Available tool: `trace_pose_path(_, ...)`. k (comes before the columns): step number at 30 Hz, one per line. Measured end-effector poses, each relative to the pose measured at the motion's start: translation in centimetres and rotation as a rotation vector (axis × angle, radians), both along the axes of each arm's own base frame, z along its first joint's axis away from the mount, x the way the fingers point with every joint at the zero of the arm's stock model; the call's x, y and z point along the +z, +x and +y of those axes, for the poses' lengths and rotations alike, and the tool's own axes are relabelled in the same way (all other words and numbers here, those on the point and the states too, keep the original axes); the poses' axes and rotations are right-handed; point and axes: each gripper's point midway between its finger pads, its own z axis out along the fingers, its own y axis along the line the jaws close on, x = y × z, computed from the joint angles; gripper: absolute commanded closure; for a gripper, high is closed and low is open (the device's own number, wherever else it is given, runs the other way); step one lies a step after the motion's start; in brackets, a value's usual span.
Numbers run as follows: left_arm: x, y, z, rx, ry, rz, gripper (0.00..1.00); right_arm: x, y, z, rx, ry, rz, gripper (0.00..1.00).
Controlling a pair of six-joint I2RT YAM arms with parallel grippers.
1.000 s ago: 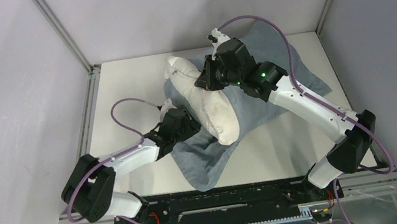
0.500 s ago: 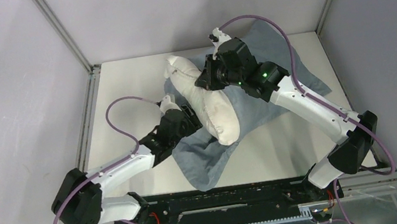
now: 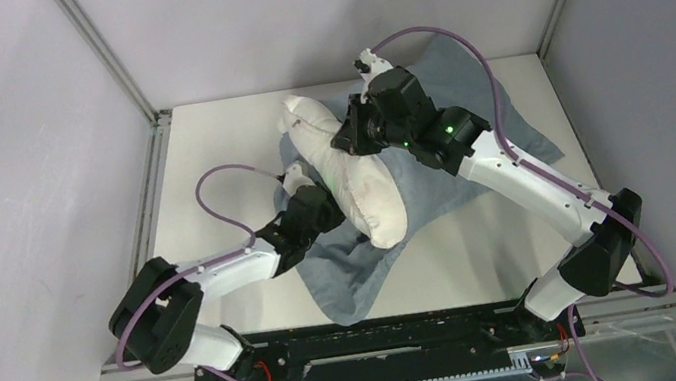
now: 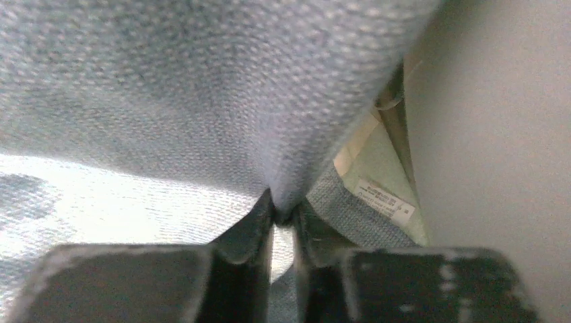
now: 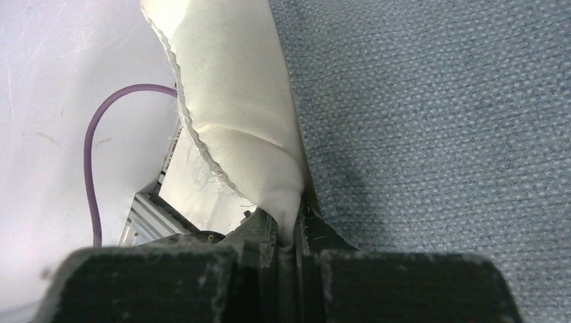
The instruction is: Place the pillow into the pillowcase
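**A:** What takes up most of the top view?

**B:** The pale desk [image 3: 207,149]. The pillowcase [image 3: 352,279] lies wrinkled across it, from the upper right down to the lower centre.

**A:** And the pillow?

**B:** The pillow [image 3: 359,187] is held up above that cloth, outside it. It slants from the upper centre toward the middle of the frame.

**A:** What about the left fingers?

**B:** At the bottom centre of the left wrist view, the left fingers [image 4: 264,219] are pinched together on a fold of the pillowcase. The fold tents up above them.

**A:** And the right ones?

**B:** The right fingers [image 5: 269,232] are clamped on the pillow's edge, beside its stitched seam. Blue-grey cloth fills the right of that frame.

**A:** Anything smaller?

**B:** A purple cable [image 5: 91,155] loops at the left of the right wrist view. A small printed label [image 4: 384,198] sits on the pale inner cloth, right of centre in the left wrist view.
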Motion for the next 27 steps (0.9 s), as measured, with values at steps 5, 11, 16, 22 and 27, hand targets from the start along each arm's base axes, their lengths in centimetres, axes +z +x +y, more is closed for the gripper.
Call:
trace_pose_path(5,1.7,0.1,-0.1,-0.003,-0.03,-0.042,1.0,-0.1,0.4,-0.4,-0.028,-0.019,-0.016,1.0)
trace_pose_path(11,5.4,-1.4,1.3,-0.019,-0.082,-0.126,1.0,-0.4,1.2,-1.1,-0.059,-0.045,-0.029,1.0)
trace_pose_path(16,6.1,-2.8,4.0,-0.012,-0.082,-0.154,1.0,-1.0,2.4,-1.9,-0.097,-0.063,-0.026,1.0)
trace_pose_path(22,3.9,-3.5,7.8,0.028,-0.072,-0.131,1.0,-4.3,2.9,-2.6,-0.119,-0.118,0.023,1.0)
trace_pose_path(27,2.0,-3.6,9.4,0.048,-0.055,-0.093,1.0,-6.9,2.5,-2.5,-0.103,-0.152,0.072,1.0)
